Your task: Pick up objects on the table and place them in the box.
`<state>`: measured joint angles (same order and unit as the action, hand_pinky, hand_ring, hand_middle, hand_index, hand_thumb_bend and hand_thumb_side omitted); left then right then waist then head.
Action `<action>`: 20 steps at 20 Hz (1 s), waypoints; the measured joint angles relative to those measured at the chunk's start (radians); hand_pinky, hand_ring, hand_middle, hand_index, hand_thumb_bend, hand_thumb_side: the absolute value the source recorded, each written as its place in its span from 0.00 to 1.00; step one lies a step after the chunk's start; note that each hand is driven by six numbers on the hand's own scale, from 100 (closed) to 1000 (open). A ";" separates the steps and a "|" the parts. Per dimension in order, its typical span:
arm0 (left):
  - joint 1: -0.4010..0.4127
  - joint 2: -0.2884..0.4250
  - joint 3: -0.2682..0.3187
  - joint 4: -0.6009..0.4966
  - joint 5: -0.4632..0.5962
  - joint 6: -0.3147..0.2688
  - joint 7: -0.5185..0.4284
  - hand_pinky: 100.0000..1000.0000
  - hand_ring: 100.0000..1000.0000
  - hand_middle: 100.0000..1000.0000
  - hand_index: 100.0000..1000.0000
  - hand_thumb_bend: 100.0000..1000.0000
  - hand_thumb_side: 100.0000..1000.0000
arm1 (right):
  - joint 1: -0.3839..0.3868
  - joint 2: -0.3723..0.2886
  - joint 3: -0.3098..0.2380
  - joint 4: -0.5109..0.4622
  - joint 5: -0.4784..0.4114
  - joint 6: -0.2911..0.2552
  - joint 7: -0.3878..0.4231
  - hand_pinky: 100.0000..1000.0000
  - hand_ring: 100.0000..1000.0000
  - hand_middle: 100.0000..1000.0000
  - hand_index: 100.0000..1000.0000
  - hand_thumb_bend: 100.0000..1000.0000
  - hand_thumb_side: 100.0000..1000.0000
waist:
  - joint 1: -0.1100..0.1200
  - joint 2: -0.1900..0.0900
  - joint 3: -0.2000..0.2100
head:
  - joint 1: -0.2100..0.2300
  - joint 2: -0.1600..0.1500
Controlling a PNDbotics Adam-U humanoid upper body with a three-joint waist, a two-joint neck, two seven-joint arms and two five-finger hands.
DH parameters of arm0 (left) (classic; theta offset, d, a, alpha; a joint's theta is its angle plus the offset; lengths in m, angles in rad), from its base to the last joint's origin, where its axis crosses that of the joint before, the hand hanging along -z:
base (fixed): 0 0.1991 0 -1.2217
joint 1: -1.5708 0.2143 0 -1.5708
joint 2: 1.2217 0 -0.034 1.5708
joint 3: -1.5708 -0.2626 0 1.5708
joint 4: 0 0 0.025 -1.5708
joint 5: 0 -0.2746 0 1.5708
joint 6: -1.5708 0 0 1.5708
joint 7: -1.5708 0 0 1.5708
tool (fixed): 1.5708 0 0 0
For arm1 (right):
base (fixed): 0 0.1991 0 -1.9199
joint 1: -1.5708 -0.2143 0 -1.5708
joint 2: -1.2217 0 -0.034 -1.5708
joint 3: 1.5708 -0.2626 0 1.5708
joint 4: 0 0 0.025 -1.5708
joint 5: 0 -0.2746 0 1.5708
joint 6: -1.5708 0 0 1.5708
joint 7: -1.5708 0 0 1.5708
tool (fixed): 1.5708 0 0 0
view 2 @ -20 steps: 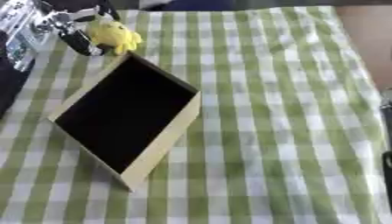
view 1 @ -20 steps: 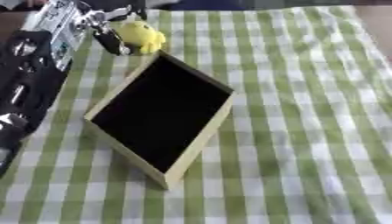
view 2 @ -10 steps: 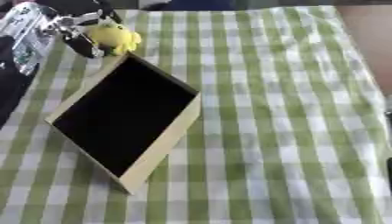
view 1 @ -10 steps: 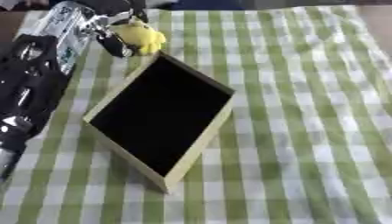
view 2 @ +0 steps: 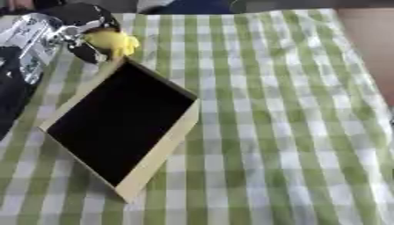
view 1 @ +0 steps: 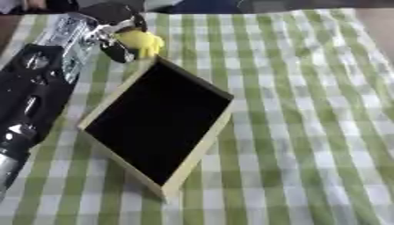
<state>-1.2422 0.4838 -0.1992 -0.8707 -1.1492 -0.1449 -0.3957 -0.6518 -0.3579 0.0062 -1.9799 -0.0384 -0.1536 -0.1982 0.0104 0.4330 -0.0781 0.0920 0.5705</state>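
A yellow toy [view 1: 141, 41] is gripped by the curled fingers of the left hand [view 1: 107, 27], just above the box [view 1: 158, 125] corner.

A green-and-white checked cloth [view 1: 308, 110] covers most of the table, wrinkled slightly on the right. Bare brown tabletop [view 2: 369, 48] shows past the cloth's right edge, toward the far right. At the far edge, dark blurred shapes [view 1: 200, 5] lie beyond the cloth; I cannot tell what they are.
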 measured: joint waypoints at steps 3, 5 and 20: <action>0.000 0.000 0.000 0.000 -0.010 0.002 0.008 0.50 0.69 0.69 0.77 0.10 0.00 | 0.000 0.000 0.000 0.000 -0.002 0.000 0.001 0.71 0.72 0.63 0.81 0.00 1.00 | 0.000 0.003 -0.004 | 0.002 -0.005; 0.000 0.000 0.001 0.003 -0.013 0.004 0.012 0.44 0.63 0.65 0.73 0.08 0.00 | 0.000 0.000 0.000 0.000 -0.004 0.001 0.002 0.71 0.72 0.63 0.81 0.00 1.00 | 0.000 0.005 -0.007 | 0.003 -0.009; 0.002 -0.008 0.004 0.016 -0.139 -0.011 0.177 0.03 0.35 0.37 0.44 0.22 0.00 | 0.000 0.000 0.000 0.000 -0.018 0.003 0.007 0.71 0.72 0.63 0.82 0.00 1.00 | 0.001 0.009 -0.016 | 0.007 -0.017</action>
<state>-1.2397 0.4762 -0.1956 -0.8544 -1.2879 -0.1562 -0.2191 -0.6520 -0.3579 0.0059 -1.9799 -0.0560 -0.1508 -0.1911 0.0109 0.4419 -0.0938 0.0992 0.5530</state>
